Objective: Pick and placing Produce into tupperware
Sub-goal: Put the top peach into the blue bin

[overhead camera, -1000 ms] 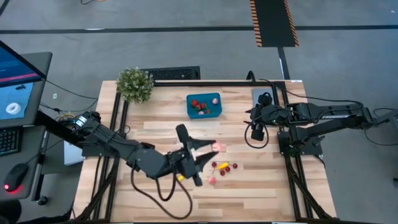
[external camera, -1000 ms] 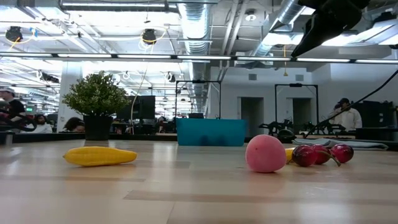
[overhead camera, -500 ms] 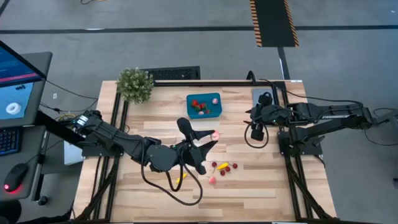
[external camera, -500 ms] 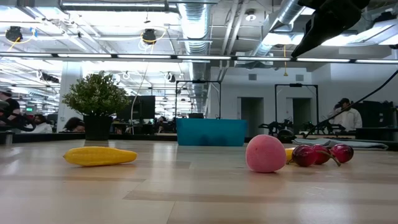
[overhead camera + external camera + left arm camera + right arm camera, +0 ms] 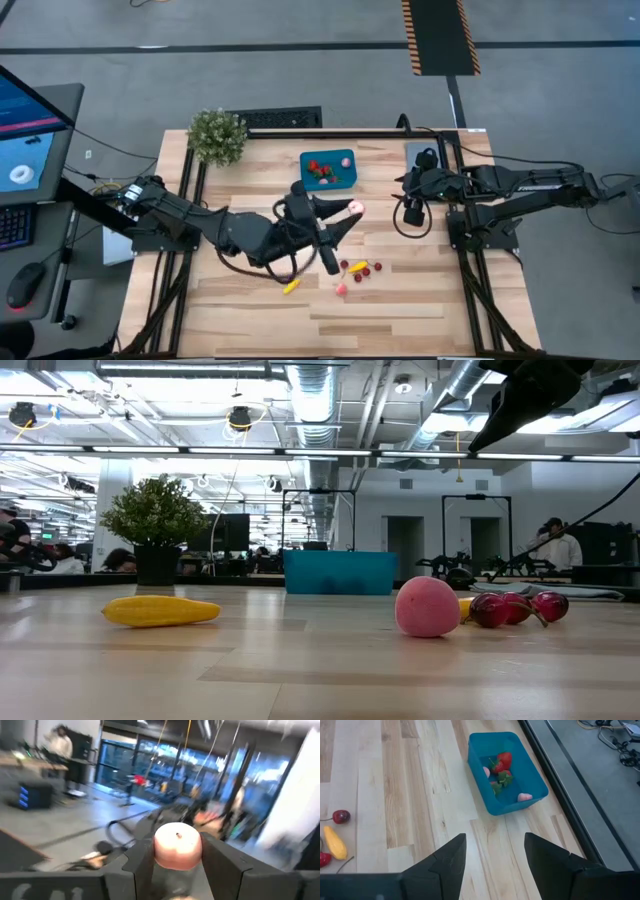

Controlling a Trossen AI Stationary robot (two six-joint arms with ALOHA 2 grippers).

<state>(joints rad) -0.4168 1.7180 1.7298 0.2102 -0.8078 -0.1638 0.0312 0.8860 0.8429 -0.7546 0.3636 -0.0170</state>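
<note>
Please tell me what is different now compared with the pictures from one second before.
The left pincer, shut on a pink piece, has carried it away from the loose produce toward the teal tupperware; it is now just short of the container. Unchanged: the produce on the table, the strawberries in the tupperware, and the open right pincer waiting at its side.

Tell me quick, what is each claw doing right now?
Left claw: closed on a pink fruit, lifted near the blue tub.
Right claw: open, holding nothing.
</note>
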